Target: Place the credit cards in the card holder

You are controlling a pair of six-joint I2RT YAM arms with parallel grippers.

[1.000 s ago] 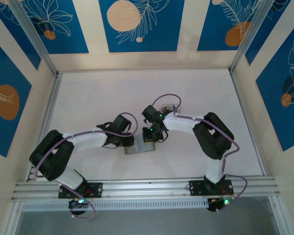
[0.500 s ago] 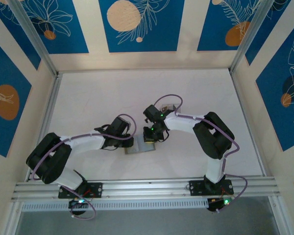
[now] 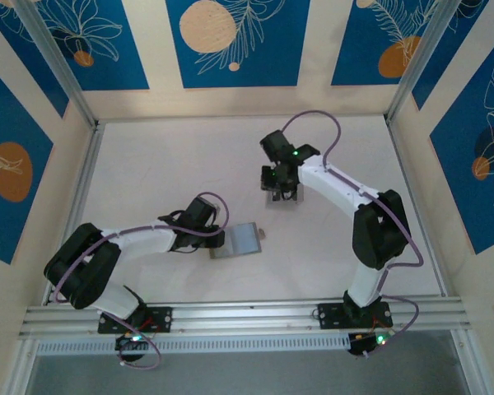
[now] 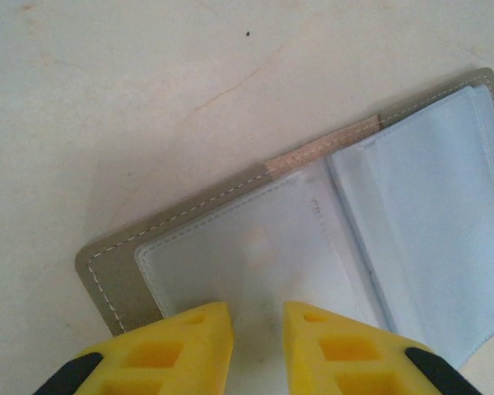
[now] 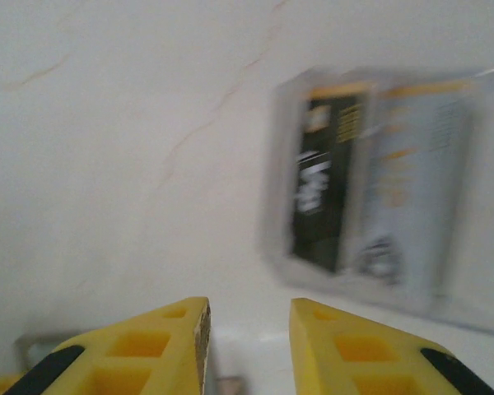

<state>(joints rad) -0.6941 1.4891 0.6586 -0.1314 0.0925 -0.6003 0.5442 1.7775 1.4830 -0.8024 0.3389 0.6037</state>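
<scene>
From my desk I judge the job to be only partly done. The card holder [image 4: 313,239], a flat grey wallet with pale stitching and clear bluish-grey pockets inside, lies opened flat on the white table [image 3: 165,164], close in front of the left arm. Its pockets look pale, and I cannot tell whether any card already sits in them. The left gripper [image 4: 258,313] has its yellow fingers just a little apart, with nothing pinched between them. The tips are at the near edge of the holder, and I think they press it down to keep it open. The credit cards [image 5: 395,181], thin small rectangles, one black and one pale grey side by side, lie further back on the table, well apart from the holder. They are blurred in the right wrist view, so I cannot count them. The right gripper [image 5: 249,309] hangs just before them with its jaws apart and empty. So what is left, as I see it, is to pick a card, carry it to the holder and slide it into a pocket, then the same for the others. On the table between the cards and the holder I see nothing in the way. Only the left gripper takes one side of the holder, and thin flat cards will be difficult to lift.
</scene>
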